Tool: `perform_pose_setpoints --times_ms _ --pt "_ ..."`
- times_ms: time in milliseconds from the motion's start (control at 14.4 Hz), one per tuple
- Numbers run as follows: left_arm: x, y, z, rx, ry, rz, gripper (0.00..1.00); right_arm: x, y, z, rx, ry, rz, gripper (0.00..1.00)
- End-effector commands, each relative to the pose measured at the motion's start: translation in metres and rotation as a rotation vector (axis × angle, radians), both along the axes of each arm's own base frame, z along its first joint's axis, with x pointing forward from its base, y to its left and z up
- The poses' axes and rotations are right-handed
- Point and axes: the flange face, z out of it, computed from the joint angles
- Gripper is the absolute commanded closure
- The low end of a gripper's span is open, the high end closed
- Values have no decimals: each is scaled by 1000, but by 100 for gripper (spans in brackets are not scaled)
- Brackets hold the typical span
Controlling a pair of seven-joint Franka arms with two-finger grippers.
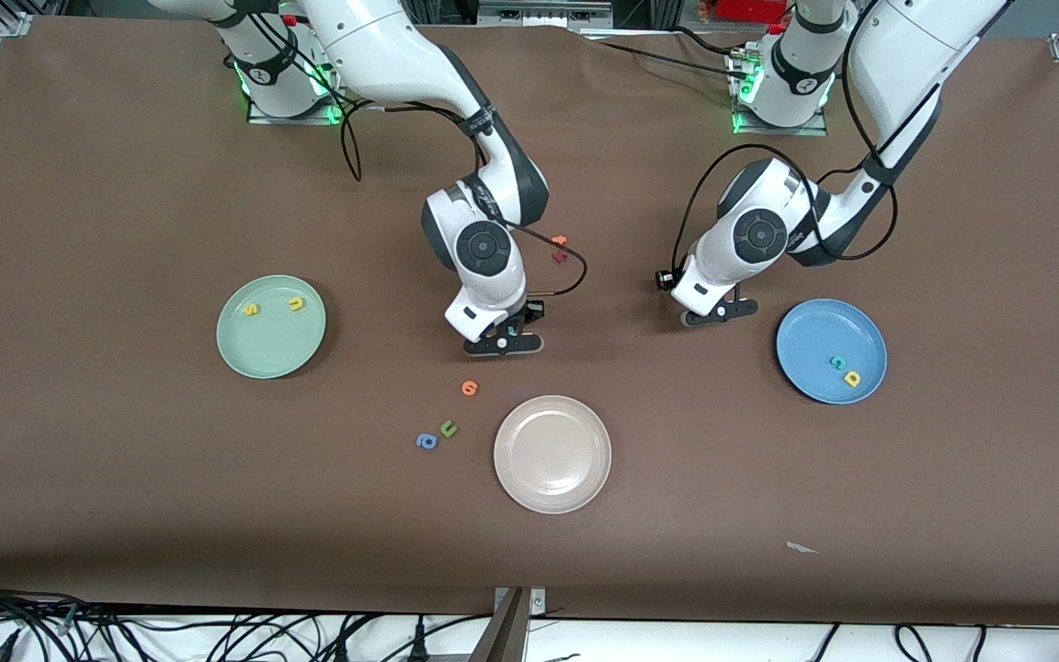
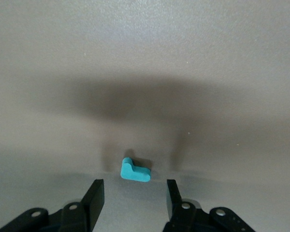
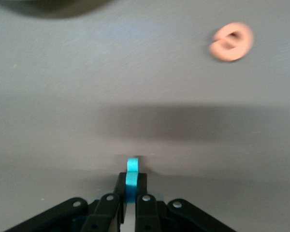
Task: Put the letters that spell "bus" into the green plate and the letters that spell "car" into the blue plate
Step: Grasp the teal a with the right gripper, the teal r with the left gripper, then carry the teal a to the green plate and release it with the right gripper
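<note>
Worktop (image 1: 125, 515): brown, with broad bare stretches along the edge nearest the front camera and at both arms' ends.
Right tool (image 1: 503, 344): low over the middle of the worktop, fingers pinched tight on a teal letter (image 3: 131, 180) held edge-on; which letter cannot be told.
Orange round letter (image 1: 469, 388): at 7 o'clock from the right tool, near it.
Left tool (image 1: 720, 313): low at 9 o'clock from the blue plate (image 1: 801, 322), fingers partly apart, holding nothing; a teal "r" (image 2: 135, 170) lies flat just ahead of the fingertips.
Green plate (image 1: 258, 354): holds a yellow "s" (image 1: 251, 310) and a yellow "u" (image 1: 295, 303).
Blue plate: holds a teal "c" (image 1: 838, 363) and a yellow "a" (image 1: 852, 378).
Cream-white plate (image 1: 585, 492): at 5 o'clock from the right tool.
Loose letters: olive-green "u" (image 1: 448, 428) and blue "a" (image 1: 426, 441) at 9 o'clock from the cream-white plate; orange and red letters (image 1: 560, 248) at 1 o'clock from the right tool.
</note>
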Motion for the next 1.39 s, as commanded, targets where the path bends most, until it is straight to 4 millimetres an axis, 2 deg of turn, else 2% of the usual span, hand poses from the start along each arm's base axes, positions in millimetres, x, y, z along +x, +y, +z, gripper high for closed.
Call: perform_pose_setpoints --times_ms 0,70,279,418,557,766,906,1045,1115,1184,1254,1324 --pt "0 -1 -4 9 -10 -17 40 22 -41 43 -47 62 -30 100" --pt "1 -2 -4 8 -9 -17 40 27 -58 49 -72 94 0 100" --pt "2 -2 -7 4 -5 -16 40 38 -132 58 -128 195 80 100" --pt "1 -3 -7 12 -13 -37 49 32 -180 53 -129 243 86 100" --pt "2 -2 -7 23 -25 -58 52 30 -225 52 -131 273 82 100" --pt "1 -1 -10 25 -18 -60 53 26 -269 54 -133 304 76 100" --pt "1 -2 -10 23 -18 -63 53 32 -309 54 -138 311 97 100" --pt "1 -2 -10 33 -28 -83 54 36 -341 43 -143 328 118 100" --pt "1 -1 -11 35 -27 -85 55 39 -354 42 -139 331 111 84" --pt "1 -1 -11 35 -27 -85 57 41 -359 41 -132 331 110 33" --pt "1 -1 -11 35 -28 -86 58 42 -366 42 -124 336 104 0" --pt "1 -1 -12 34 -25 -86 58 44 -365 45 -121 331 108 0"
